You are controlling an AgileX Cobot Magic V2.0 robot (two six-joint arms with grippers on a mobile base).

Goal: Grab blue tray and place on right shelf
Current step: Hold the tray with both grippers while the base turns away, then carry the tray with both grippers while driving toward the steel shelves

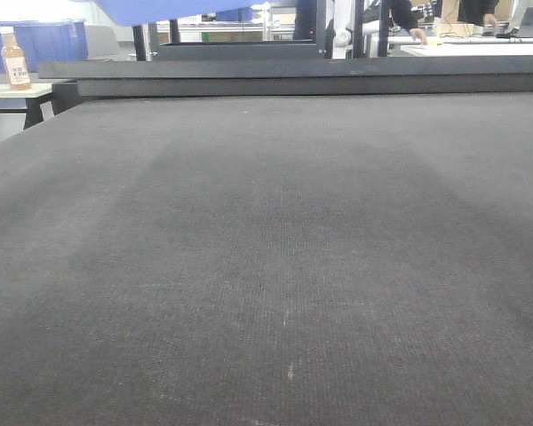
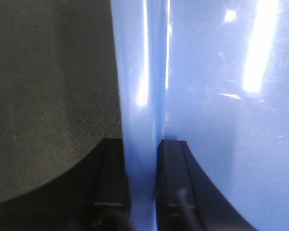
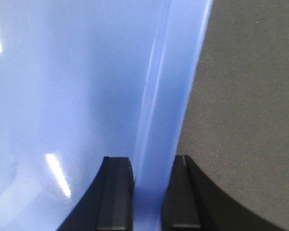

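carry step, by the look of it: holding the blue tray (image 2: 221,120) off the table (image 1: 266,266) with both arms. pinching the tray's left rim with the left claw (image 2: 142,185), closed on it with one finger inside the wall and one outside, over the table. same on the opposite rim with the right claw (image 3: 151,192), closed tight on the wall. from the front, showing only as a blue sliver at the top, above the table's far edge, so probably lifted clear rather than resting. can't make out the steel shelf in any view; beyond the table only a bottle (image 1: 16,58) and darker blue bins (image 1: 44,40). next: swing both arms together to the right of the table, keep the tray level and the claw spacing fixed so the rim doesn't slip or flex, lower onto the shelf, then let go.
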